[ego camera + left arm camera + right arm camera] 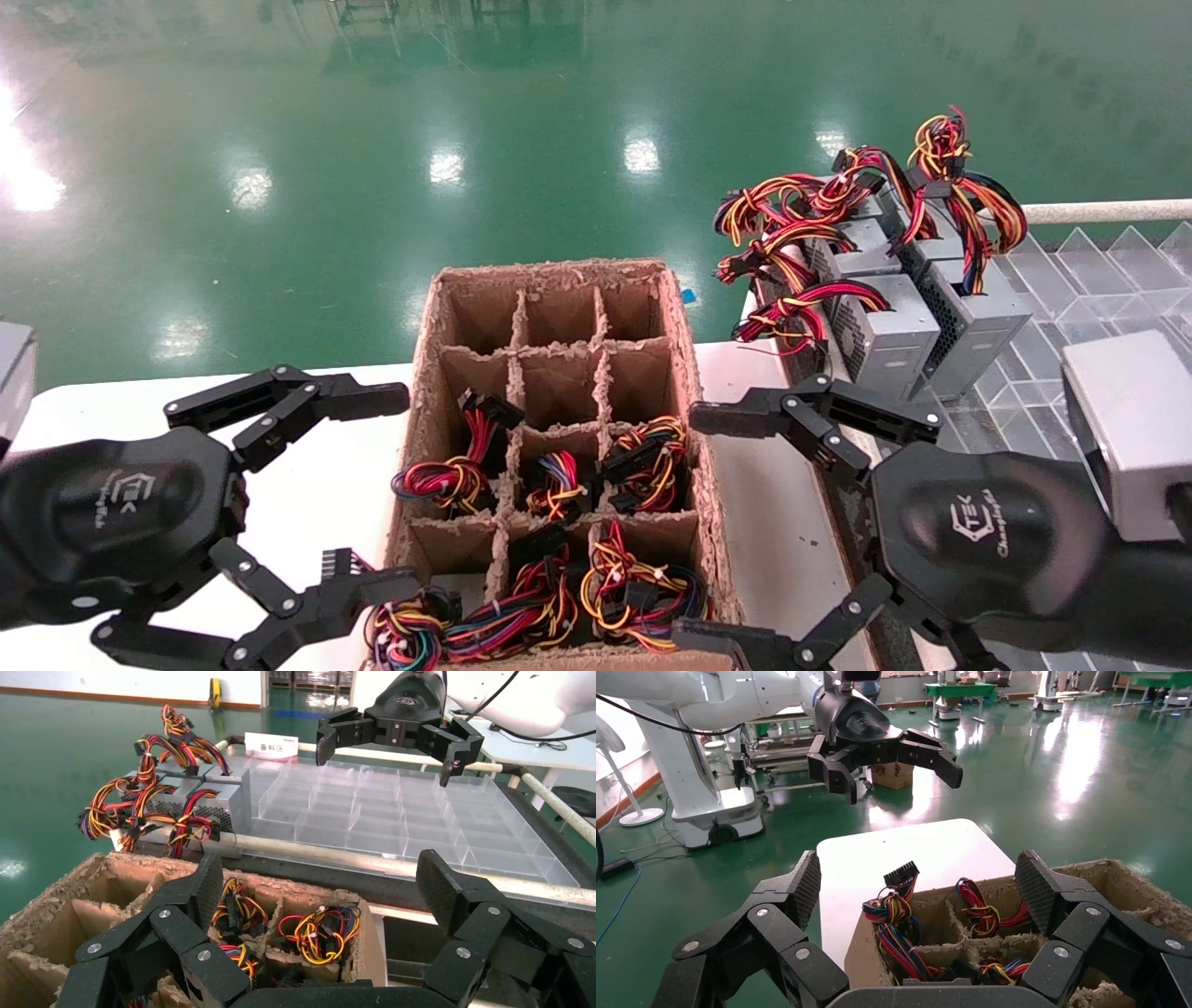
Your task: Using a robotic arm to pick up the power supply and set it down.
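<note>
Glossy green workshop floor behind a white tabletop, with a brown pulp-cardboard divider crate standing on it as the landmark. Nearer cells of the crate stuffed with coloured wire bundles; far cells bare. At the crate's nearest left corner, poking out of its cell, the power supply's yellow, orange, red, purple and blue wire bundle, its grey metal body hidden in the cell. Left of the crate, the black left gripper with white TEK logo, fingers spread wide, gripping nothing. Right of the crate, the black right gripper, likewise wide apart and bare. Beyond the crate's right side, a clear plastic compartment tray carrying grey metal boxes with red-yellow-black wires
</note>
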`<state>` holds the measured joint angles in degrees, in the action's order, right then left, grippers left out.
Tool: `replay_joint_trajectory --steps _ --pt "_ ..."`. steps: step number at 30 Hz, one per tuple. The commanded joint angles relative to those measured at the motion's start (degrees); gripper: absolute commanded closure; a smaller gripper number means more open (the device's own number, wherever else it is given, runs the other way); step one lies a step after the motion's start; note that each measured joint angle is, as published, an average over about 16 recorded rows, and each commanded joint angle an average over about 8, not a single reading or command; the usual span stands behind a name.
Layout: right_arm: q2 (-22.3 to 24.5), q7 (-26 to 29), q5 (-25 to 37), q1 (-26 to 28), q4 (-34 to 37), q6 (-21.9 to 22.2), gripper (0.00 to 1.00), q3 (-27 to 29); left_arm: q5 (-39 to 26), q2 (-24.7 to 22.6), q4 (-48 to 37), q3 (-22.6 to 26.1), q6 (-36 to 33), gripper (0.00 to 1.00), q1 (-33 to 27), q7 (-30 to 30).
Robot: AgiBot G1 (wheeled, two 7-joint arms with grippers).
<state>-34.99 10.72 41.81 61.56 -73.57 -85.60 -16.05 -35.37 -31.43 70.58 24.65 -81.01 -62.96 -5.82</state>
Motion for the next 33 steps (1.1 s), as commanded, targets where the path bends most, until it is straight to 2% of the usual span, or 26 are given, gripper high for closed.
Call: replay_joint_trajectory --steps 1,14,15,16,22,23,28,33 --pt "0.0 0.0 0.0 0.0 0.0 0.0 0.0 0.0 0.0 0.0 0.0 0.0 0.0 0.0 0.0 0.0" --pt "0.0 0.0 0.0 0.0 0.0 0.0 0.0 0.0 0.0 0.0 0.0 0.0 0.0 0.0 0.0 0.0" --pt "0.0 0.0 0.0 0.0 0.0 0.0 0.0 0.0 0.0 0.0 0.0 0.0 0.0 0.03 0.0 0.0" --pt "0.0 0.0 0.0 0.0 0.0 0.0 0.0 0.0 0.0 0.0 0.0 0.0 0.0 0.13 0.0 0.0" --pt "0.9 -0.4 1.5 0.9 -1.5 -0.1 0.0 -0.1 0.0 0.0 0.0 0.0 0.0 0.88 0.0 0.0" --pt "1.1 -0.7 2.3 1.2 -2.0 -0.1 0.0 -0.2 0.0 0.0 0.0 0.0 0.0 0.98 0.0 0.0" --pt "0.9 -3.7 9.0 3.7 -3.8 0.5 0.0 -1.7 0.0 0.0 0.0 0.0 0.0 1.0 0.0 0.0" --pt "-2.0 -6.7 15.5 6.9 -4.3 0.9 0.0 -4.3 0.0 0.0 0.0 0.0 0.0 1.0 0.0 0.0"
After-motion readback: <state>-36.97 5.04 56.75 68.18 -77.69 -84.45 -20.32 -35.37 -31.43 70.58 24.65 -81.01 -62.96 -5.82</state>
